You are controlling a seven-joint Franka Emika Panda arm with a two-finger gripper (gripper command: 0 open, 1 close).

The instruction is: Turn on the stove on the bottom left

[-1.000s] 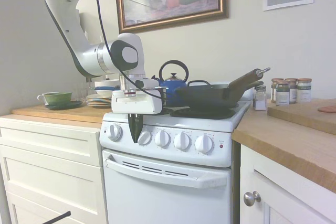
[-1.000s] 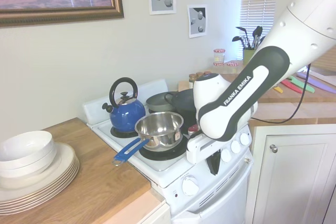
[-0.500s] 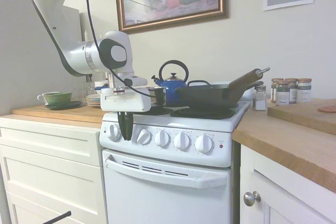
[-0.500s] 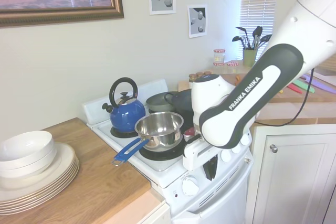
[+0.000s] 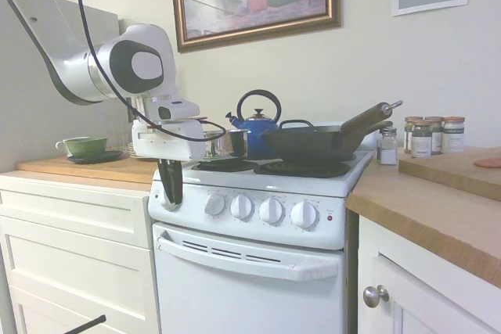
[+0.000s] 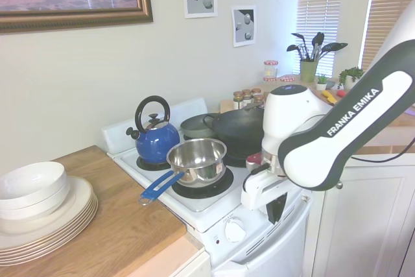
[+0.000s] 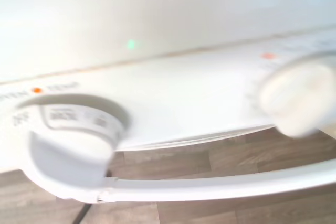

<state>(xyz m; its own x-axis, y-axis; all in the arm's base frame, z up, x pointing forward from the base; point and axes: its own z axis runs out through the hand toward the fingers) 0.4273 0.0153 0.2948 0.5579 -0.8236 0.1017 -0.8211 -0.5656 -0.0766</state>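
The tool (image 5: 171,185) hangs fingers-down in front of the range's control panel, at its end nearest the wooden surface (image 5: 86,167), its dark fingers drawn narrow and holding nothing. Beside it runs the row of white knobs (image 5: 242,207). The burner (image 6: 201,186) lies above and behind the tool, under a steel saucepan (image 6: 196,158) with a blue handle. Behind that stands a blue kettle (image 6: 154,137).

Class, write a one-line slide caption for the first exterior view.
Franka gripper hangs in front of the white range's leftmost knob, beside a blue kettle and black wok.
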